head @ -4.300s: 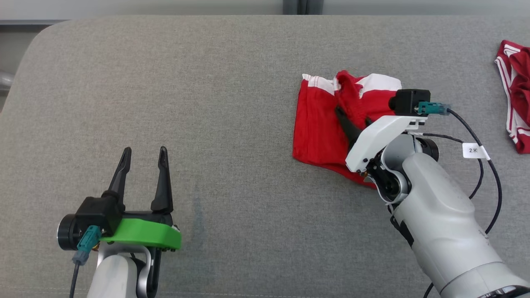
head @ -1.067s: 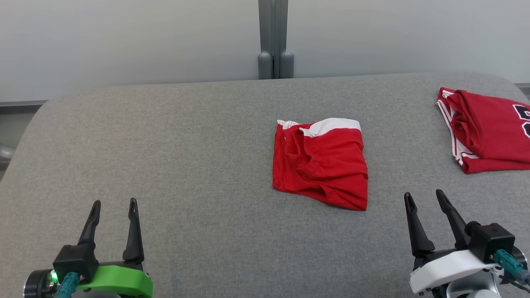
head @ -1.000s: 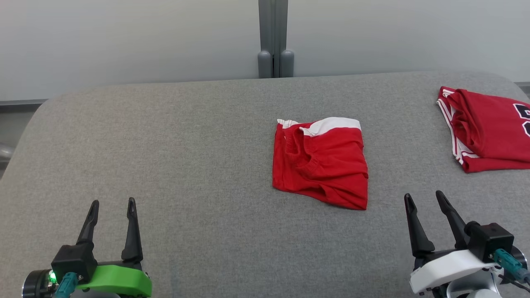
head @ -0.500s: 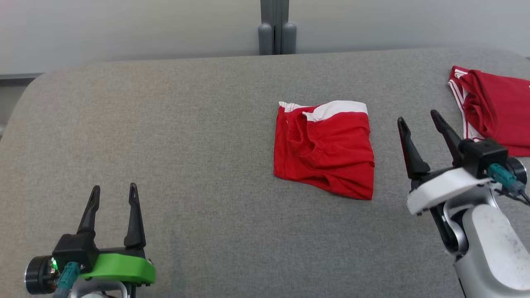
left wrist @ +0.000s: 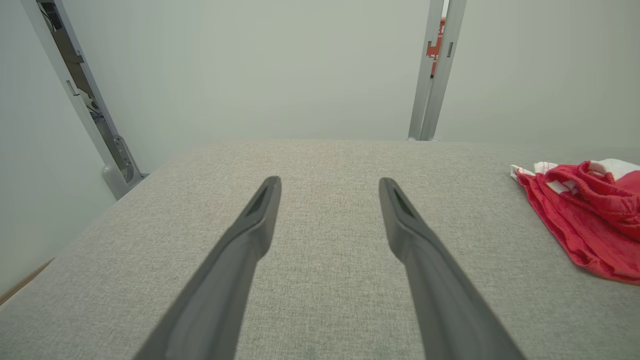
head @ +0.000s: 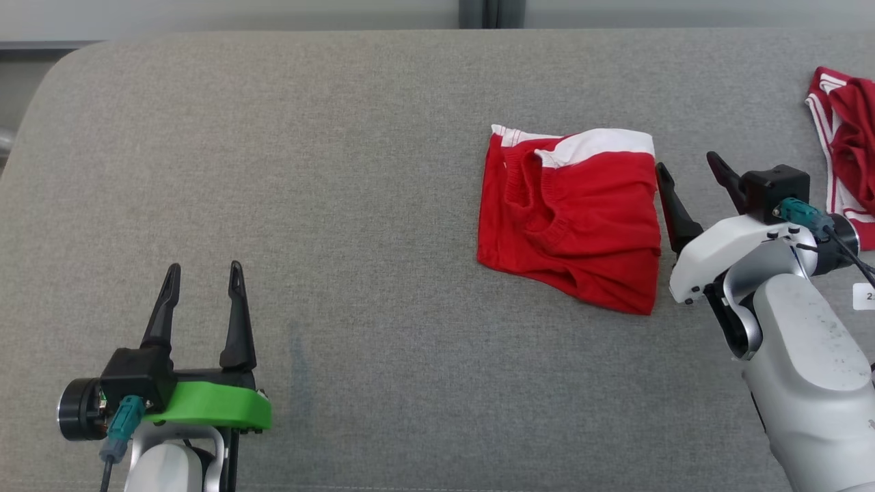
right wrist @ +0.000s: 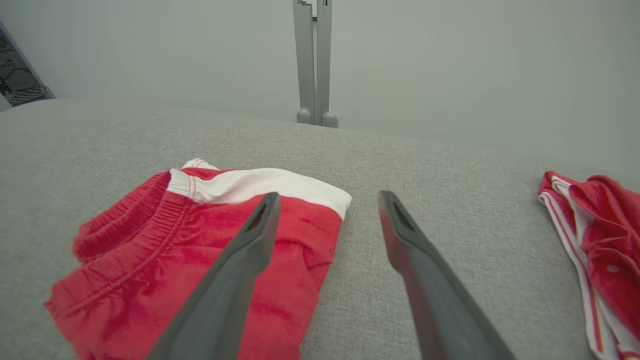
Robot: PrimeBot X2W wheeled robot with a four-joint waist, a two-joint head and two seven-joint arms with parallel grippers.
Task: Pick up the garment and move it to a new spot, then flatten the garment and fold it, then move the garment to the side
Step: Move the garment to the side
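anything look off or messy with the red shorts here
The red shorts are folded but untidy: the elastic waistband bunches up at their left, and the lower edge runs slanted. Nothing looks torn or spilled.

Grey fabric surface (head: 342,171), folded red garment (head: 574,225), striped red jersey (head: 851,137) at right edge

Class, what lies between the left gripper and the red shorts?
Bare grey cushion runs from the left gripper to the shorts, as the head view shows.
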